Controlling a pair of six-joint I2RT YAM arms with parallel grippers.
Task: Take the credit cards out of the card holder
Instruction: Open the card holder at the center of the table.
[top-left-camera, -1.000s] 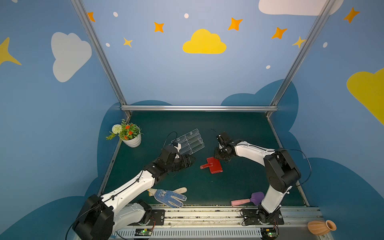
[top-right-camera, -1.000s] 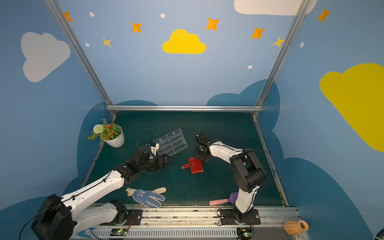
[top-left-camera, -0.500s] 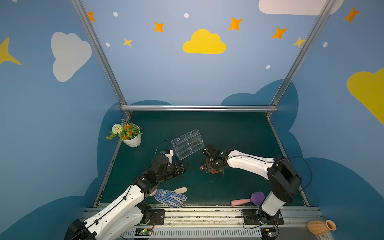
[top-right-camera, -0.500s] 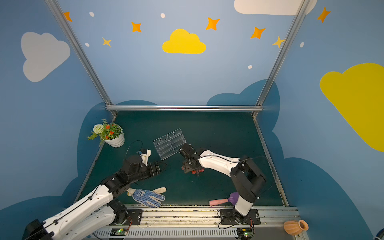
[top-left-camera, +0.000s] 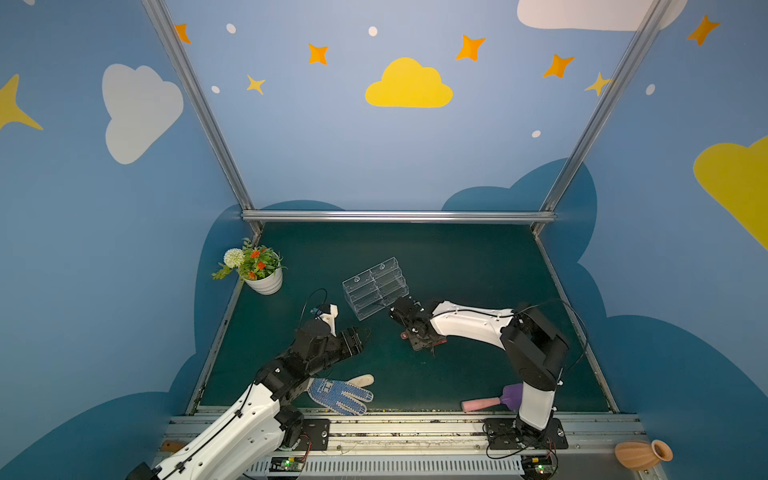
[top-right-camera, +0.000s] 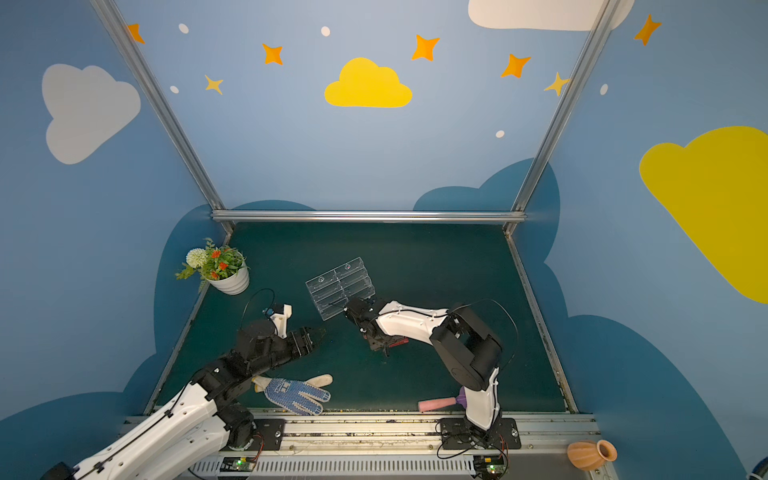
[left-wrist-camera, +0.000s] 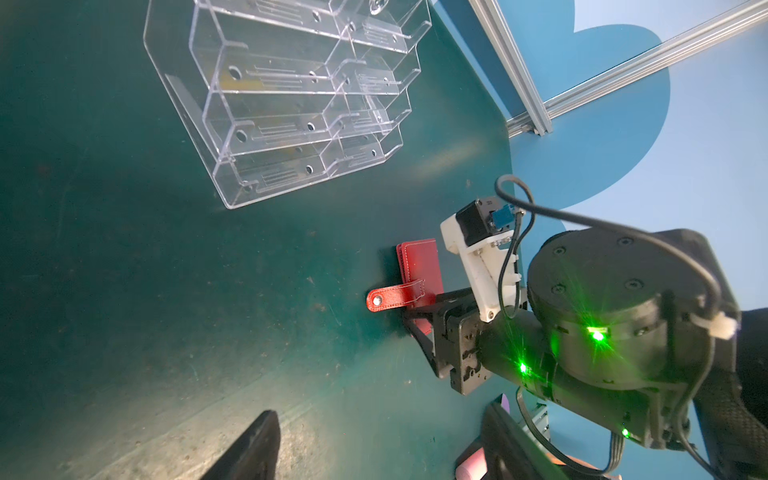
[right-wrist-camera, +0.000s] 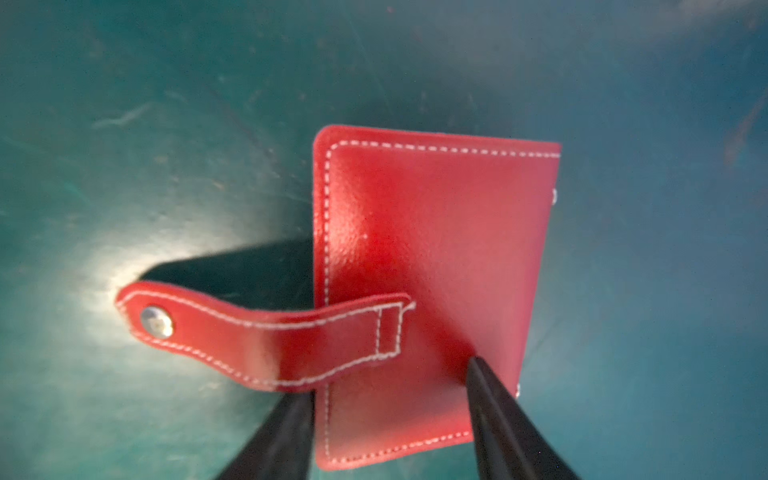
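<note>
1 card holder (right-wrist-camera: 436, 249), red, flat on green mat (top-left-camera: 457, 257) near centre, folded shut. 1 strap (right-wrist-camera: 249, 336) unsnapped, 1 stud (right-wrist-camera: 157, 321) showing, free end toward 9 o'clock in a top view. r gripper (right-wrist-camera: 386, 382) down on holder: 2 fingers apart, 1 tip on red face, other at edge under strap; can't tell if gripping. l gripper (left-wrist-camera: 382, 409) at 9 o'clock of holder, well apart, 2 fingers spread wide, nothing between. 1 clear acrylic stand (top-left-camera: 376, 286) near at 11. 1 potted plant (top-left-camera: 259, 270) far at 10. 1 blue-dotted glove (top-left-camera: 338, 395) at 7. 1 pink-handled purple tool (top-left-camera: 490, 401) at 5. 1 clay vase (top-left-camera: 642, 453) off mat, at 4.
</note>
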